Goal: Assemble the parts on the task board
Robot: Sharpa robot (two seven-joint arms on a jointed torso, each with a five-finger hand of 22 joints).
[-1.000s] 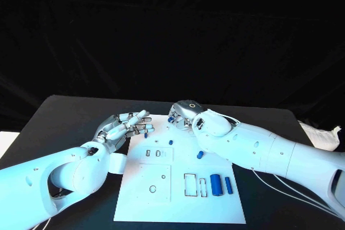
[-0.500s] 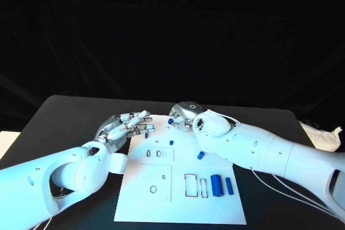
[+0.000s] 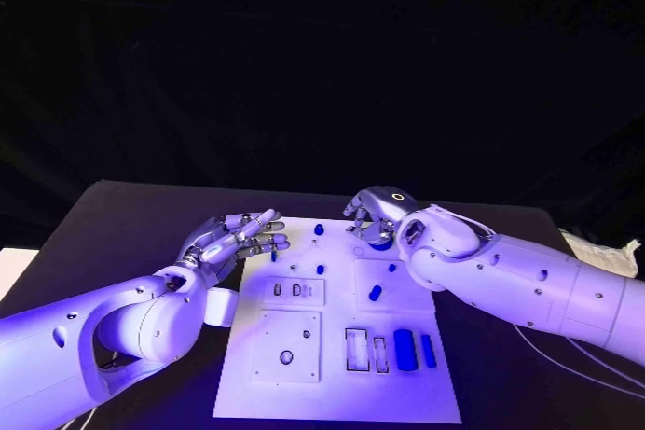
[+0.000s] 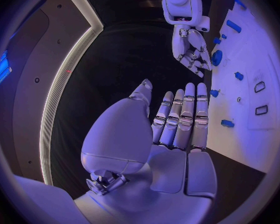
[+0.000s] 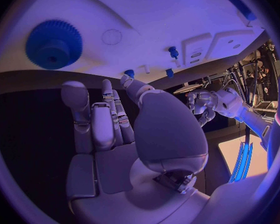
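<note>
The white task board lies in the middle of the table. My right hand hovers over its far right corner, fingers apart and holding nothing, just above a blue gear on the board. My left hand hangs at the board's far left edge with straight, spread fingers, also holding nothing; a small blue peg is by its fingertips. More blue pegs are on the far half. Two blue cylinders lie near the right edge. The left wrist view shows my left hand, the right hand and the gear.
Rectangular and oval cut-outs mark the board's near half. White cloth or paper lies at the table's right edge. Black table surface runs on both sides of the board.
My right hand has shifted to the right along the board's far edge, away from the blue peg it was at. The left hand has hardly moved.
</note>
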